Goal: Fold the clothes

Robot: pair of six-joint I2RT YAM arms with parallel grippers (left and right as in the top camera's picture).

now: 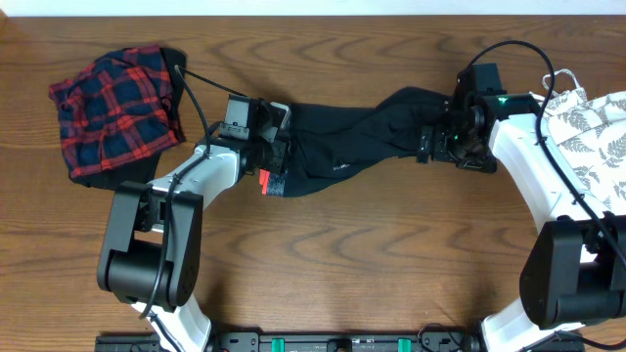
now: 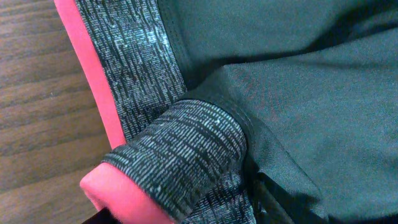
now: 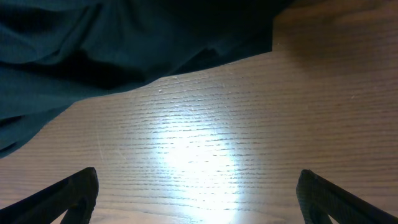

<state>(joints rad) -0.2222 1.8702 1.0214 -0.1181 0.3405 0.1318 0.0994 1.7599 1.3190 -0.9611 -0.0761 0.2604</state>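
Leggings (image 1: 352,147): stretched flat, fold pending. Left gripper (image 1: 272,149) at waistband (image 2: 143,93), grip unclear. Right gripper (image 3: 196,190) wide, empty. Next: pinch the leg end.

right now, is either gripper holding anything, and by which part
The left gripper is part open at the leggings' waistband; whether it's pinching it is unclear. The right gripper is open over bare table, holding nothing.

White arms (image 1: 210,171), black joints (image 1: 147,259), black cables (image 1: 203,80)
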